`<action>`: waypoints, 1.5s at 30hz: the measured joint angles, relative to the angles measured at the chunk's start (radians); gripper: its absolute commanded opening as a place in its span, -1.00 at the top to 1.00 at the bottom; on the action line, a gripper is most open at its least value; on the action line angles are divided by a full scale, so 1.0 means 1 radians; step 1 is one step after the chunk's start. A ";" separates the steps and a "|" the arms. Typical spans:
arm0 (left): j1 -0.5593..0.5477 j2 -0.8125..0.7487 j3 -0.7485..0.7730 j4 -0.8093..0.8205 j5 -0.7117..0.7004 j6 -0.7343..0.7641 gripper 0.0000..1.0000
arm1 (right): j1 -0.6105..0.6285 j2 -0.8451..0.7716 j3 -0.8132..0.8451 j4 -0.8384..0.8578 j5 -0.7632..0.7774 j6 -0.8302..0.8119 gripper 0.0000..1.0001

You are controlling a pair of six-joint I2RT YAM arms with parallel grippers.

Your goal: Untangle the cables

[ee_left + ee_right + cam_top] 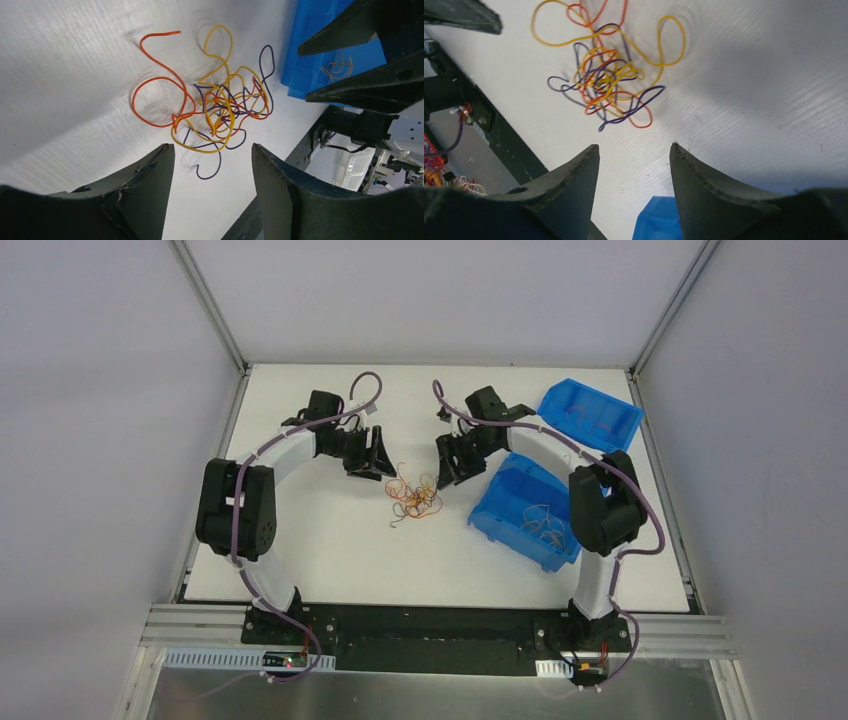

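Note:
The cables (414, 496) lie as one small tangle of orange, yellow, red and dark purple wires on the white table, between the two grippers. My left gripper (377, 468) hangs just left of the tangle, open and empty. In the left wrist view the tangle (215, 102) lies ahead of my open fingers (150, 175). My right gripper (448, 462) hangs just right of the tangle, open and empty. In the right wrist view the tangle (606, 75) lies ahead of my fingers (694, 170).
A blue bin (530, 510) holding a few pale wires stands right of the tangle, under my right arm. A second blue bin (590, 413) sits at the back right. The near bin's edge shows in both wrist views (320, 55) (659, 220).

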 measured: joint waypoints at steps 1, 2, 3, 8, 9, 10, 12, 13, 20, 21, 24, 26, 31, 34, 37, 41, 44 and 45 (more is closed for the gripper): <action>0.002 0.008 0.000 -0.001 -0.002 0.004 -0.19 | 0.001 0.021 0.002 0.010 0.009 0.010 -0.13; 0.002 0.016 0.000 0.000 -0.004 0.008 -0.19 | 0.001 0.047 0.007 0.019 0.020 0.021 -0.13; 0.005 0.027 0.000 0.000 -0.005 0.013 -0.21 | 0.002 0.068 0.014 0.026 0.027 0.031 -0.13; 0.008 0.076 0.001 0.000 -0.006 0.029 -0.30 | 0.007 0.129 0.053 0.061 0.047 0.071 -0.13; 0.008 0.085 0.001 0.000 -0.006 0.029 -0.30 | 0.010 0.134 0.059 0.067 0.047 0.076 -0.13; 0.007 0.098 0.001 0.002 -0.006 0.029 -0.30 | 0.013 0.139 0.067 0.073 0.047 0.082 -0.12; 0.007 0.116 0.001 0.002 -0.006 0.030 -0.29 | 0.020 0.150 0.078 0.088 0.047 0.093 -0.08; 0.007 0.124 0.001 0.002 -0.006 0.029 -0.30 | 0.023 0.154 0.082 0.091 0.047 0.097 -0.04; -0.002 0.130 0.001 0.005 -0.005 0.030 -0.37 | 0.031 0.193 0.092 0.106 0.027 0.120 0.17; -0.010 0.130 0.001 0.006 -0.005 0.030 -0.37 | 0.031 0.195 0.092 0.104 0.019 0.123 0.17; -0.044 0.132 0.001 0.006 -0.005 0.033 -0.25 | 0.031 0.195 0.092 0.105 -0.006 0.131 0.45; -0.066 0.141 0.001 0.007 -0.005 0.033 0.01 | 0.031 0.195 0.091 0.104 -0.015 0.133 0.65; -0.093 0.180 0.003 0.011 -0.007 0.033 0.87 | 0.031 0.194 0.088 0.101 -0.029 0.131 1.00; -0.087 0.179 0.003 0.011 -0.010 0.035 1.00 | 0.027 0.185 0.088 0.082 -0.028 0.123 1.00; -0.064 0.153 -0.003 0.013 -0.021 0.046 1.00 | 0.010 0.152 0.086 0.056 -0.028 0.104 1.00; 0.026 0.055 -0.050 -0.010 -0.034 0.087 1.00 | -0.072 0.058 0.074 0.022 -0.023 0.084 1.00; 0.121 0.002 -0.072 -0.068 -0.055 0.153 1.00 | -0.185 -0.032 0.076 0.018 -0.010 0.074 1.00; 0.145 -0.001 -0.074 -0.075 -0.058 0.160 1.00 | -0.224 -0.057 0.082 0.013 -0.007 0.073 1.00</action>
